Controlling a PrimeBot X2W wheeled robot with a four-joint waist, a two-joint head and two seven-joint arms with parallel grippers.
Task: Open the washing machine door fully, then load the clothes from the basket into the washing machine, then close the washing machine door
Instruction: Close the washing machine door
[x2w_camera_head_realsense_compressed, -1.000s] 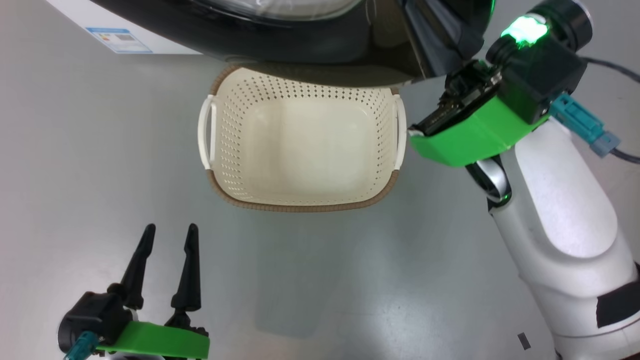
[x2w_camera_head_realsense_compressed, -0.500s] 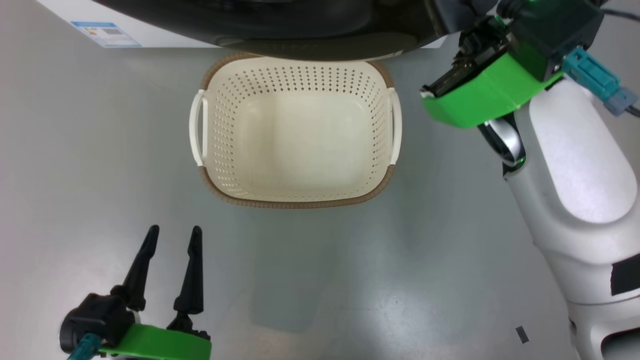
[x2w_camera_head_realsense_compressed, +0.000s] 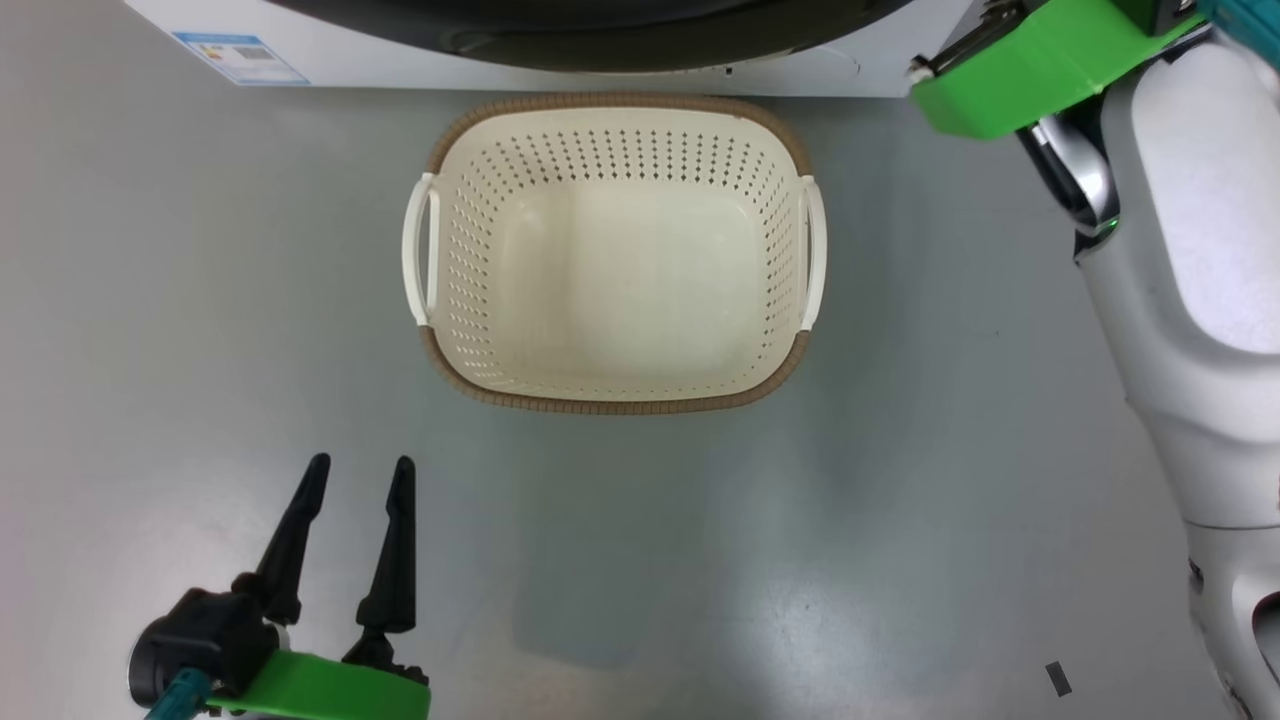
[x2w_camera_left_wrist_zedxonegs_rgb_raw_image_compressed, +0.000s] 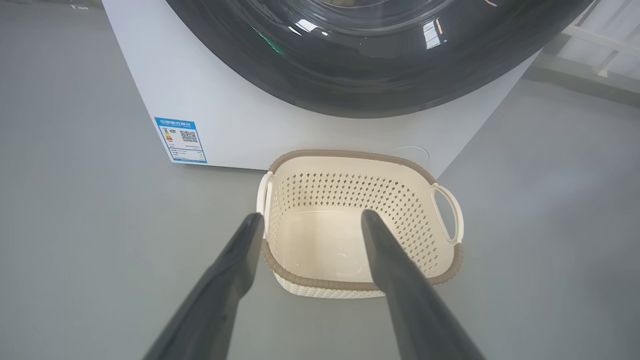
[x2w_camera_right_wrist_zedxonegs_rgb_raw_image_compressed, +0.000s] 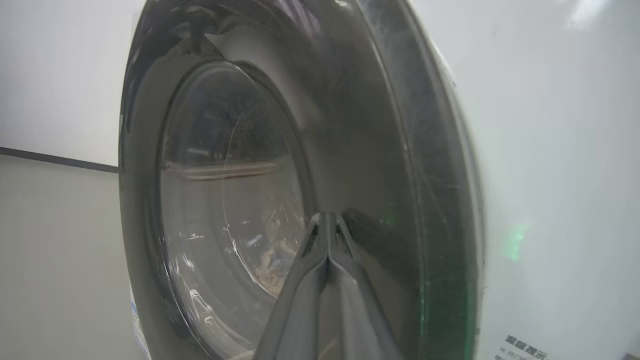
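The cream basket stands empty on the floor in front of the white washing machine. The washing machine door stands a little out from the machine's front, its glossy black rim above the basket. Through its glass bowl, blurred light blue and orange clothes lie inside the drum. My right gripper is shut with nothing in it, its tips at the door's black rim. My left gripper hangs open over the floor, short of the basket, fingers aimed at it.
Grey floor surrounds the basket. A blue label marks the machine's lower left front. My pale right forearm with its green mount reaches up along the right side. A white wall stands behind the machine.
The door has swung from over the basket back toward the machine's front, with my right arm following it. The basket's far rim is now uncovered. The left gripper has stayed put.
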